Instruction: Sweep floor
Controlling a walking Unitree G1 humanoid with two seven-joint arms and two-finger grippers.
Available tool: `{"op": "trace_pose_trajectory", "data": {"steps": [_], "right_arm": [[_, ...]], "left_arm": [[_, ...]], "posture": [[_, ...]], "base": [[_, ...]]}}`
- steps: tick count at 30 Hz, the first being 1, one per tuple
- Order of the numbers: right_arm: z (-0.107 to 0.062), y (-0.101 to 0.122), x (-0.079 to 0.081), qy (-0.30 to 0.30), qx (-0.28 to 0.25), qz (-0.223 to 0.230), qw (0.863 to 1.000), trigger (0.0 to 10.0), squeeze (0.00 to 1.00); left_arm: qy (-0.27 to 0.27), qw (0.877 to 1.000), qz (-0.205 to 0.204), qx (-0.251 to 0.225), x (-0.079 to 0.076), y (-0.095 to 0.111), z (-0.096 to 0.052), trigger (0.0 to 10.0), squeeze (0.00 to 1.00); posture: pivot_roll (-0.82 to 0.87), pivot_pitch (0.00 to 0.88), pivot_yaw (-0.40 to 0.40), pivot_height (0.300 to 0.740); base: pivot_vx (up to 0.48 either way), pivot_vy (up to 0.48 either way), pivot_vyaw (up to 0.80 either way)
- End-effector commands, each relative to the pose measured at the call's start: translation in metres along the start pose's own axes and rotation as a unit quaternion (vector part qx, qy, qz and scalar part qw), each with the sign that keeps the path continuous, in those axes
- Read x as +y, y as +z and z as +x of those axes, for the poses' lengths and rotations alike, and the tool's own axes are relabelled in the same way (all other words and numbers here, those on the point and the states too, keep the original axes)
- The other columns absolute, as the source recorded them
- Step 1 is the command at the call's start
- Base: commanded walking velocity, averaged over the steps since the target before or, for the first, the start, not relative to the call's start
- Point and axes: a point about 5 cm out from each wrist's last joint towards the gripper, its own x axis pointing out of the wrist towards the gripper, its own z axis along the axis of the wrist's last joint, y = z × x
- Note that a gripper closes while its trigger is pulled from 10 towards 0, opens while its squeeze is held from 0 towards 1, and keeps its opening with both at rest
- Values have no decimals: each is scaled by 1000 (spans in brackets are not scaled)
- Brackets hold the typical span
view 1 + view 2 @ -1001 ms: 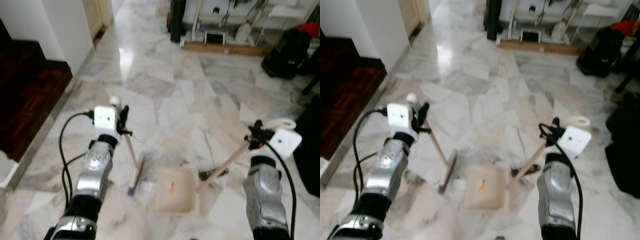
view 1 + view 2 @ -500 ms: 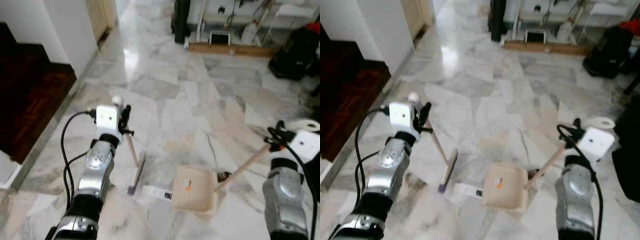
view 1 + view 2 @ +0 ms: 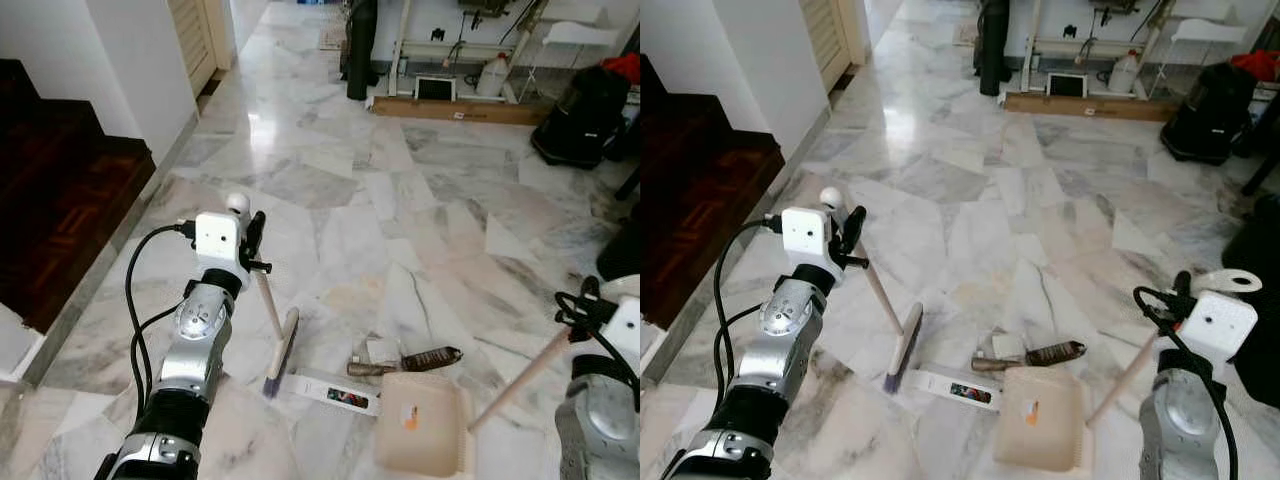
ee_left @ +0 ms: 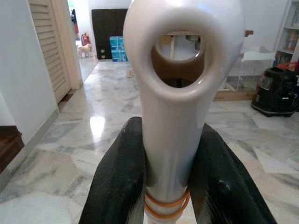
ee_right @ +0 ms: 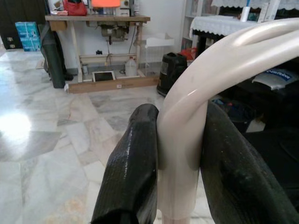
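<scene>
My left gripper point(image 3: 249, 236) is shut on the white top of the broom handle point(image 4: 174, 116), a black finger on each side. The wooden stick slopes down to the broom head point(image 3: 282, 352) on the marble floor. At the right, my right gripper point(image 3: 1172, 301) is shut on the looped white end of the dustpan handle point(image 5: 187, 130). The beige dustpan point(image 3: 420, 438) lies flat on the floor near me. Between broom and dustpan lies litter: a flat white packet point(image 3: 325, 388), a brown wrapper point(image 3: 425, 357) and a scrap of white paper point(image 3: 381, 349).
A dark wooden step point(image 3: 60, 190) and a white wall corner point(image 3: 130, 60) border the floor on the left. A black vacuum cleaner stands at the far right, a dark object point(image 3: 622, 255) closer in. A wooden plank and table legs point(image 3: 450, 105) line the back.
The dustpan has slid to the right and toward me with my right arm, uncovering the white packet, brown wrapper and paper. The broom has stayed put. The camera has tilted up a little.
</scene>
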Motion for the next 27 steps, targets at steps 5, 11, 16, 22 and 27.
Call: {"op": "trace_pose_trajectory", "data": {"steps": [5,11,16,22,27], "right_arm": [[-4,5,-3,0,-24,4,1000,10000,0],[-4,3,-7,-2,-21,-8,1000,10000,0],[-5,1,-15,-9,-22,-32,999,10000,0],[-8,-14,-15,-13,-3,-40,999,10000,0],[-9,-24,-12,-11,10,-38,999,10000,0]], "left_arm": [[-4,1000,5,-25,3,12,2,10000,255],[-3,1000,7,-25,5,12,2,10000,255],[-2,1000,7,-23,5,12,2,10000,259],[-4,1000,7,-24,5,13,2,10000,259],[-5,1000,8,-24,6,13,2,10000,263]], "posture": [[31,121,-2,740],[28,136,-2,740],[31,145,-1,740],[36,152,11,740],[41,158,15,740]], "base": [[0,0,0],[0,0,0],[0,0,0],[0,0,0],[0,0,0]]}}
